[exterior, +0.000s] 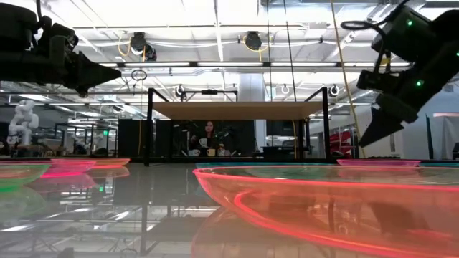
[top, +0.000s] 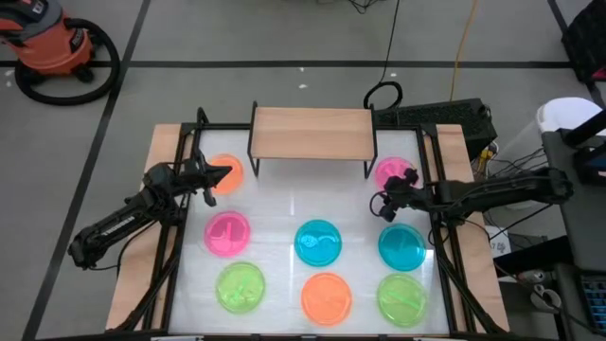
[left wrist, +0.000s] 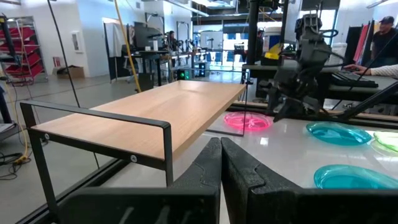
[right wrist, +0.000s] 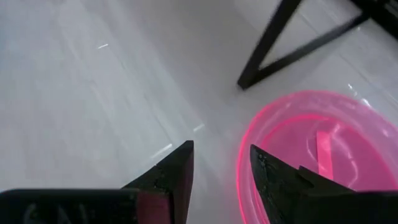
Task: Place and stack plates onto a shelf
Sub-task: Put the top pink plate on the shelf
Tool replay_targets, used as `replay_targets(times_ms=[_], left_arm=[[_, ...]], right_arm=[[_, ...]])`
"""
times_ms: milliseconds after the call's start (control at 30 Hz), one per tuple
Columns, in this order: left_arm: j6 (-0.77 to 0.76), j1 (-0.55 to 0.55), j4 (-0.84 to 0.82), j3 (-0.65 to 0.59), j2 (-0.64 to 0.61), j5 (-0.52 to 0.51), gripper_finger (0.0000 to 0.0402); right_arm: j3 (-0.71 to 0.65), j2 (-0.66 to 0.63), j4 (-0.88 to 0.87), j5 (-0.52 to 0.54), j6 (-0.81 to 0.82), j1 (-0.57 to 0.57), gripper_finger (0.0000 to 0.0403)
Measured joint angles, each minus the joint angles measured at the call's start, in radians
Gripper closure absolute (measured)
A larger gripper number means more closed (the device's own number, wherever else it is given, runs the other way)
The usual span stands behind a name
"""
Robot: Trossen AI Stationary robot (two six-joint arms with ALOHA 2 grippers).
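The right claw (right wrist: 221, 171) hung released over the rim of a round translucent pink plastic plate (right wrist: 323, 155) by the light-wood shelf (top: 312, 133) leg; the left claw (left wrist: 221, 165) stood clenched, empty, beside the shelf.

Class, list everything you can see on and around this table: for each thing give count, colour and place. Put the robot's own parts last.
Shelf: one, light wood on black legs, far edge of the table, nothing on it.
Pink plates: two, one beside the shelf's right leg, one left of centre.
Orange plates: two, one beside the shelf's left leg, one near edge, centre.
Blue plates: two, one centre, one to its right.
Green plates: two, near-left corner and near-right corner.
Table: one, white top.
Vacuum: one, orange, on the floor, far left.
Left end effector: shut, over the far orange plate.
Right end effector: open, by the far pink plate.
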Motion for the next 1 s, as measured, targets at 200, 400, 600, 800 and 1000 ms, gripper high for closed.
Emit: replay_targets(times_ms=[200,400,600,800,1000], left_arm=[[0.000,0.000,0.000,0.000,0.000,0.000,0.0398],[0.000,0.000,0.000,0.000,0.000,0.000,0.0398],[0.000,0.000,0.000,0.000,0.000,0.000,0.0398],[0.000,0.000,0.000,0.000,0.000,0.000,0.0398],[0.000,0.000,0.000,0.000,0.000,0.000,0.0398]], right_arm=[[-0.060,0.000,0.010,0.001,0.030,-0.014,0.0261],[-0.117,0.000,0.040,0.002,0.077,-0.020,0.0261],[-0.127,0.000,0.073,0.002,0.079,-0.019,0.0262],[-0.127,0.000,0.055,0.003,0.146,-0.020,0.0293],[-0.127,0.000,0.029,0.003,0.200,-0.020,0.0351]])
